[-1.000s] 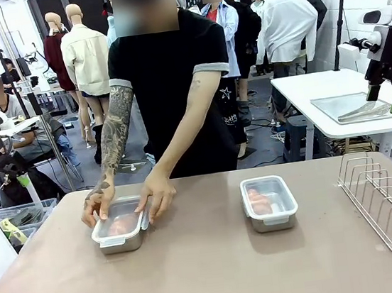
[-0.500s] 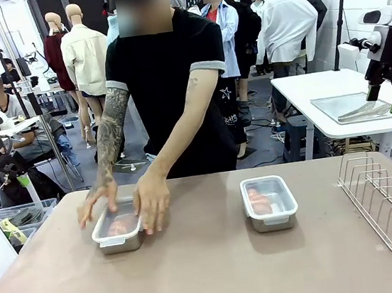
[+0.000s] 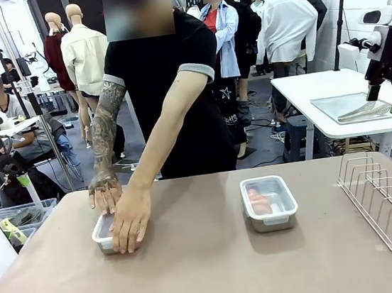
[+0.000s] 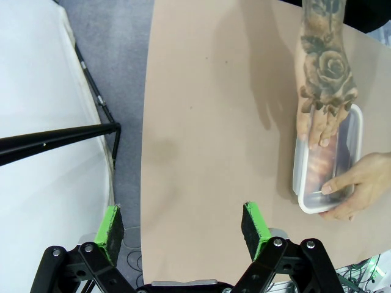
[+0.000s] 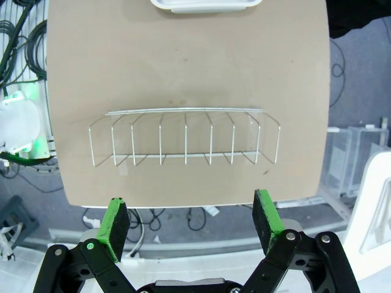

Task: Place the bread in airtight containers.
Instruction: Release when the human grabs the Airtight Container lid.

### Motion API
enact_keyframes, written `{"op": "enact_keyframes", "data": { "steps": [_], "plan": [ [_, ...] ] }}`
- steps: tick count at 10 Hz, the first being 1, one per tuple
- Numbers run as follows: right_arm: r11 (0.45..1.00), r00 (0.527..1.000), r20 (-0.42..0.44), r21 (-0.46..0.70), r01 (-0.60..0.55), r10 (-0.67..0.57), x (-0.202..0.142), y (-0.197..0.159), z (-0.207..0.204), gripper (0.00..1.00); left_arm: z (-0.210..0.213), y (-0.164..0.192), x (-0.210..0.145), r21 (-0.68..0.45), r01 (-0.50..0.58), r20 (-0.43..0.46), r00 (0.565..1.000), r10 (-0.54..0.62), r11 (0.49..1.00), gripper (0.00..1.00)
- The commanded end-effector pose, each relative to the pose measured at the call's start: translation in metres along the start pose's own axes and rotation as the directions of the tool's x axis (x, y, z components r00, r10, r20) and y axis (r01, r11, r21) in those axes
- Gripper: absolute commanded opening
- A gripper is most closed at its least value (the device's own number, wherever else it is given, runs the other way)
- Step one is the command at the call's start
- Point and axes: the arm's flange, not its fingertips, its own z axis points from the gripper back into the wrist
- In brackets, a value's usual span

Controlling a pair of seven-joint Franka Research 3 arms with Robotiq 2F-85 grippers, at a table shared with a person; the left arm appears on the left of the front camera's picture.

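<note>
We see both of the person's hands (image 3: 122,213) pressing the clear lid onto the left container (image 4: 327,162) with its food (image 4: 317,168), the lidded right container (image 3: 269,202) beside the wire rack (image 5: 185,138) — left gripper (image 4: 183,224) and right gripper (image 5: 190,215) hang released, holding nothing.

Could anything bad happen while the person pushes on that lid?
Maybe. Both hands press on the left container, which sits near the table's left side, so a hard push might slide it or squash the food inside. If a corner doesn't snap, the box wouldn't be airtight. The left gripper hangs open above the table nearby; moving in now could bump the hands.
</note>
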Motion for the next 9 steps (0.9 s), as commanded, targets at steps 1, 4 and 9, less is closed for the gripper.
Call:
{"op": "enact_keyframes", "data": {
  "steps": [1,4,9],
  "plan": [
    [1.0,1.0,0.008,0.009,-0.003,0.003,-0.0002,0.002,-0.0003,1.0,-0.0001,-0.0005,-0.0016,0.005,-0.019,0.014,1.0,0.019,1.0,1.0],
    [1.0,1.0,0.008,0.009,-0.003,0.003,-0.0002,0.002,-0.0003,1.0,-0.0001,-0.0005,-0.0016,0.005,-0.019,0.014,1.0,0.019,1.0,1.0],
    [1.0,1.0,0.008,0.009,-0.003,0.003,-0.0002,0.002,-0.0003,1.0,-0.0001,-0.0005,-0.0016,0.005,-0.019,0.014,1.0,0.019,1.0,1.0]
  ]
}}
